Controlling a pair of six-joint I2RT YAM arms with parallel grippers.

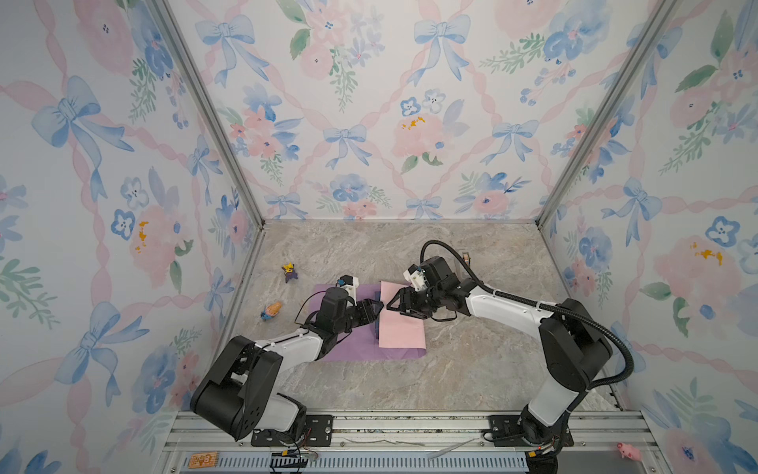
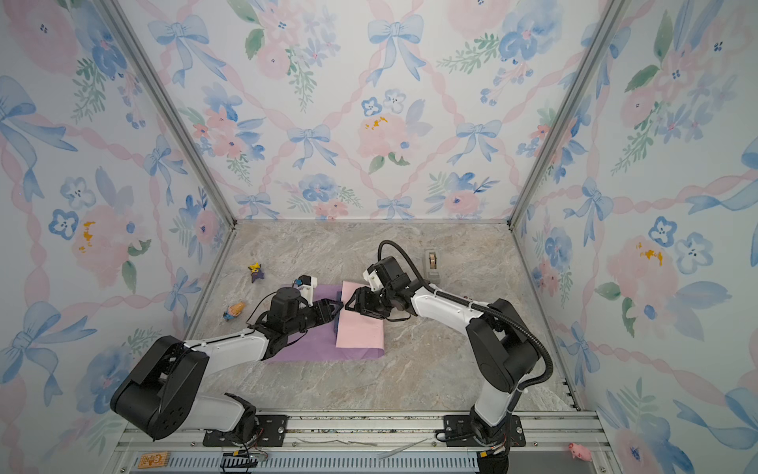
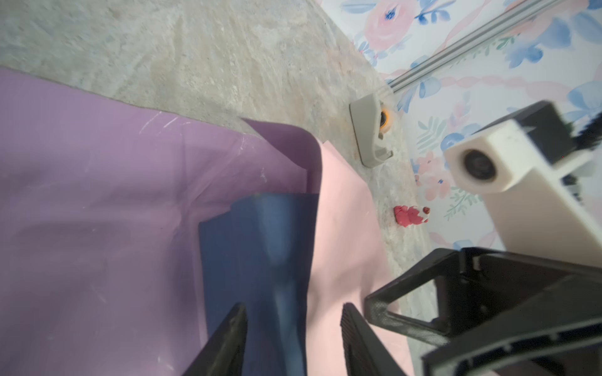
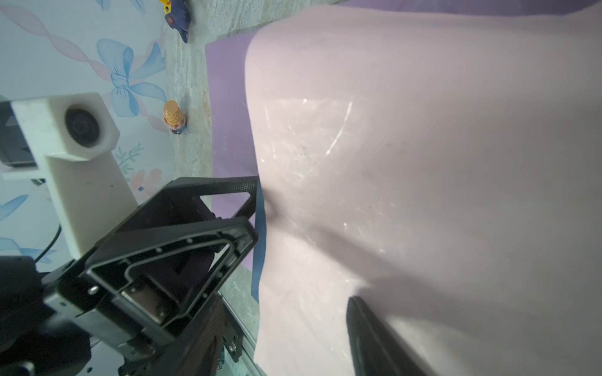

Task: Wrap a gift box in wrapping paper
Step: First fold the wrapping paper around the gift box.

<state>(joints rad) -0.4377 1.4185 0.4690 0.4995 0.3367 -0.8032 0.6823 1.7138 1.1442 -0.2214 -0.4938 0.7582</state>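
Pulling the wrapping paper (image 1: 402,328) snug over the gift box (image 3: 254,260) should be helping; the left gripper (image 3: 293,307) is sitting with fingers apart, and the right gripper (image 1: 394,307) is part open.

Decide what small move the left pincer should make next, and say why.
Probably close the left pincer on the folded pink edge of the paper and draw it further across the box. Its jaws stand open astride that edge, and a blue strip of box is still bare.
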